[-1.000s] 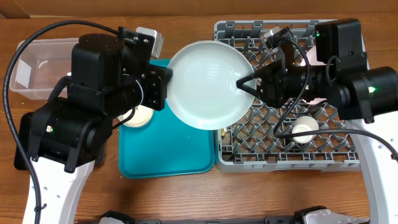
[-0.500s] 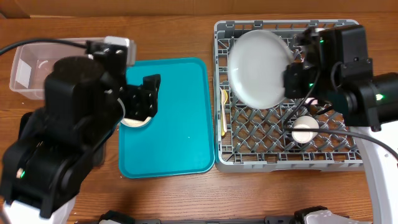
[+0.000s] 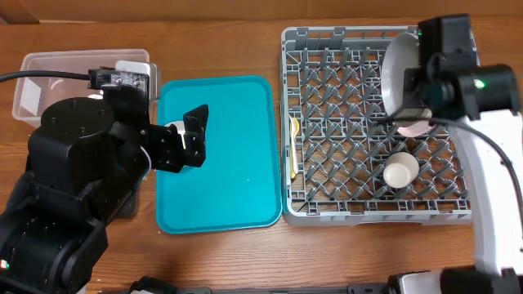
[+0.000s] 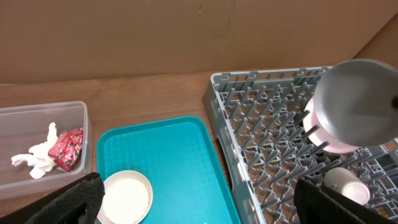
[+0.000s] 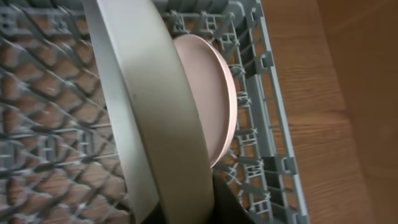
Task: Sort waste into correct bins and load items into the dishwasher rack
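Cup [image 3: 400, 172] inside dishwasher rack [image 3: 343, 106]

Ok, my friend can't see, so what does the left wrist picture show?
A round grey plate tips upright over a large grey plastic rack, a pale pink plate just behind it. Left lie a flat teal tray and a clear plastic tub.

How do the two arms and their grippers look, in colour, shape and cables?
Left arm: bulky black housings. Right arm: black housings with a green light and a white lower link. Black cables run from both. Left gripper: black tapered fingers.
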You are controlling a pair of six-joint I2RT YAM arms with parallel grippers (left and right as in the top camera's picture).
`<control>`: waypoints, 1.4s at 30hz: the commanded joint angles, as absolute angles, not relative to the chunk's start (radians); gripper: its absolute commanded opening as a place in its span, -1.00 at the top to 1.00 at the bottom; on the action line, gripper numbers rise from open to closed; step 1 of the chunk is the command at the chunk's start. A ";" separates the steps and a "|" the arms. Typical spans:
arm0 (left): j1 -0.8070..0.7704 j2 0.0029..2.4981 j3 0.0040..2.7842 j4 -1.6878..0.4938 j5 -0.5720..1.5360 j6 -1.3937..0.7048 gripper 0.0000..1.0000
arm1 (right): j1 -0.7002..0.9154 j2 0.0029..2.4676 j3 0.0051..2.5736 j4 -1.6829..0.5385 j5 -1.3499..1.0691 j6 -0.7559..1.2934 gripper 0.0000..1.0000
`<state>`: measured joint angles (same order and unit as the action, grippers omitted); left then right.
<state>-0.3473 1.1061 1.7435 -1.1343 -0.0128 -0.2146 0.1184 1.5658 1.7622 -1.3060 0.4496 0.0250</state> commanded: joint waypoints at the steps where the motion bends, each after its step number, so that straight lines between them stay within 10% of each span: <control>1: -0.353 1.105 1.765 -1.135 -0.026 -0.221 -1.00 | 0.117 1.628 1.767 -1.295 0.587 -0.013 0.87; 12: -0.353 1.105 1.765 -1.153 -0.026 -0.221 -1.00 | 0.117 1.773 1.766 -1.284 0.492 -0.015 0.86; 16: -0.353 1.105 1.765 -1.160 -0.026 -0.221 -1.00 | 0.117 1.773 1.768 -1.288 0.485 -0.014 0.19; 26: -0.353 1.103 1.765 -1.208 -0.149 -0.219 -1.00 | 0.119 1.572 1.810 -1.299 0.465 0.103 -0.21; 38: -0.351 1.150 1.762 -1.386 -0.355 -0.413 -1.00 | 0.123 1.265 1.853 -1.310 -0.342 0.105 -0.42; 42: -0.295 1.222 1.749 -1.481 -0.381 -0.493 -0.99 | 0.123 1.258 1.853 -1.338 -0.461 0.105 -0.82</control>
